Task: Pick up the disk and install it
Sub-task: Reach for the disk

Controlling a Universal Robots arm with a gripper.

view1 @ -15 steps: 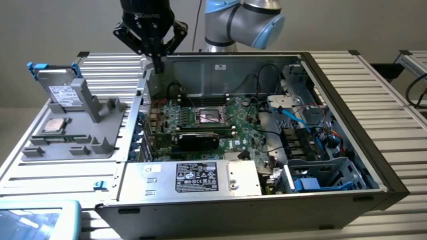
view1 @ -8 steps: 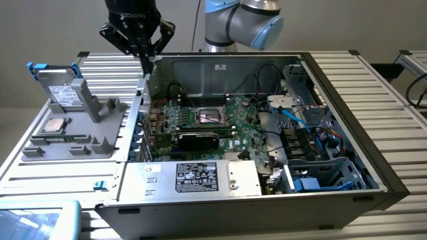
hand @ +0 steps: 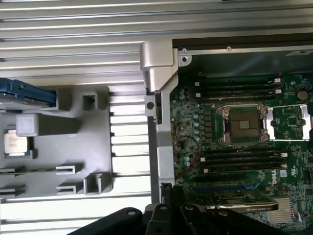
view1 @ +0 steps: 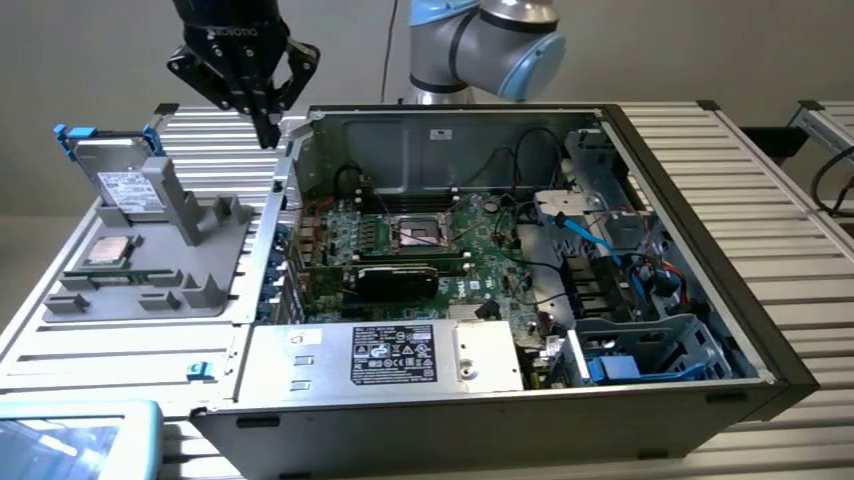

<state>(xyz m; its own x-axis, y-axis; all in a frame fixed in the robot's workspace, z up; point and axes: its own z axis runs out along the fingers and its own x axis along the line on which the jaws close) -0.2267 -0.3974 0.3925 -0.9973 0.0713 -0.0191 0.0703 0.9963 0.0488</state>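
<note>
The disk is a silver drive with a white label in a bright blue bracket. It stands on edge in the grey holder at the exterior view's left. From the wrist view, the disk appears as a blue and silver edge. My gripper hangs above the open computer case's back corner, to the right of the disk and higher than it. Its black fingers meet at the tips and hold nothing. In the wrist view the gripper points at the case wall.
The open computer case holds a motherboard, cables, a silver box with a black label and a drive cage. A small square processor chip lies in the holder. The ribbed metal table lies under it all.
</note>
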